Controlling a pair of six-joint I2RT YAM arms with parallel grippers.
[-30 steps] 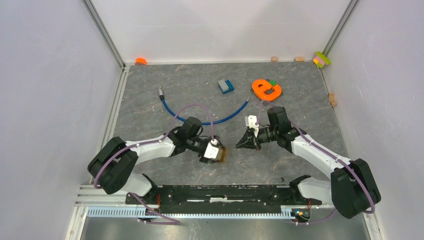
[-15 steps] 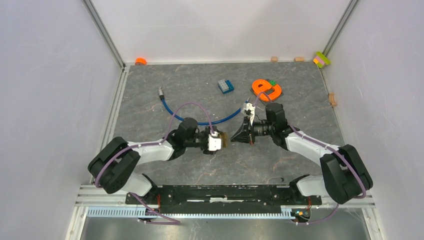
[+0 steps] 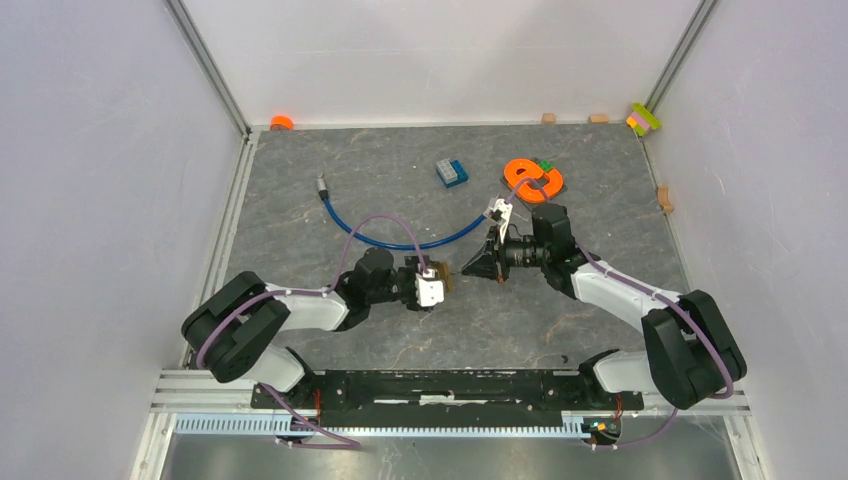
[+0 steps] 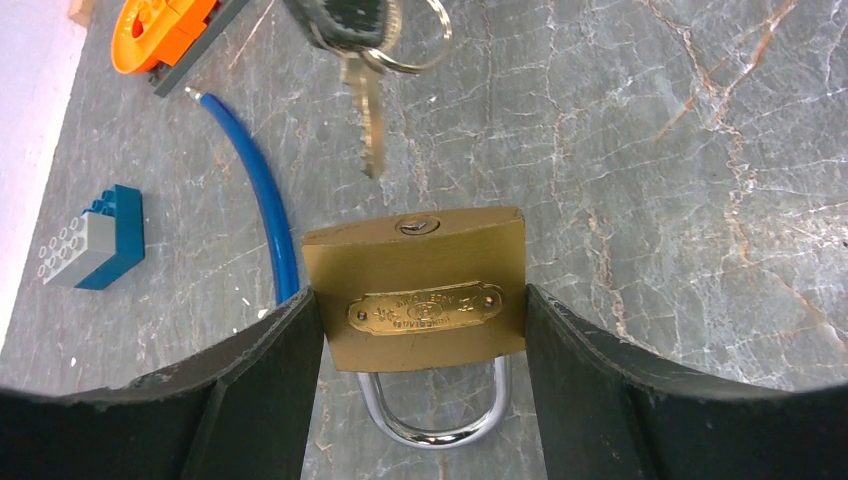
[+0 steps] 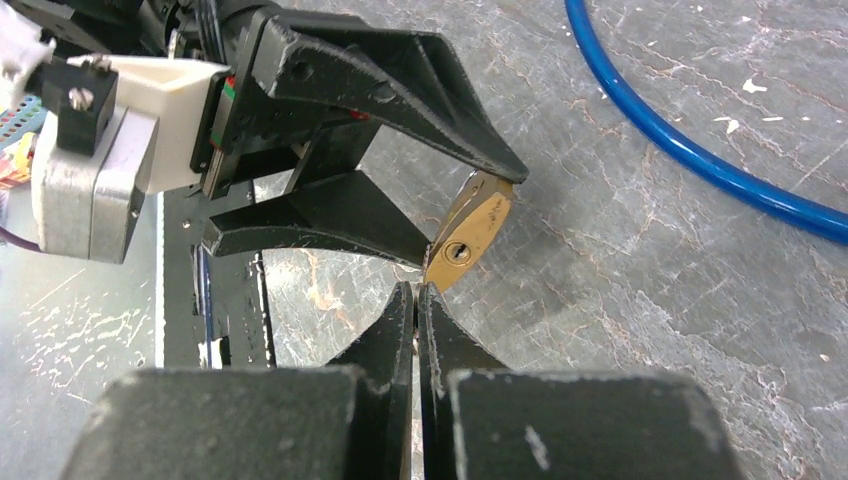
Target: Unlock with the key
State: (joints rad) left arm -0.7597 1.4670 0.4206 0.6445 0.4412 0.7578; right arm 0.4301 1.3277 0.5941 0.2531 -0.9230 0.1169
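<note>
Two claws are seen tip to tip near the middle of the bench (image 3: 600, 200). The padlock (image 4: 415, 275) is clamped by its two narrow sides in the left claw (image 3: 441, 284), whose jaws are spread wide to take the brass body. It is held clear of the bench, with the shackle (image 4: 430, 425) turned back toward the wrist and the keyhole (image 4: 417, 226) on the outward face.

The right claw (image 5: 416, 292) is fully closed, and from the left wrist view it is judged to grip the dark head of the key (image 4: 367, 110) at the top edge of the frame, with a ring (image 4: 415, 35) hanging beside it.

In that view the blade is pointed down the frame toward the padlock, roughly along the lock's long axis but leaning a little. Its tip is stopped just short of the brass, above and left of the keyhole, and no contact is seen. A small shift toward the right of the frame and a straightened blade are judged necessary before the push in. The right claw is the one placed to make it.
</note>
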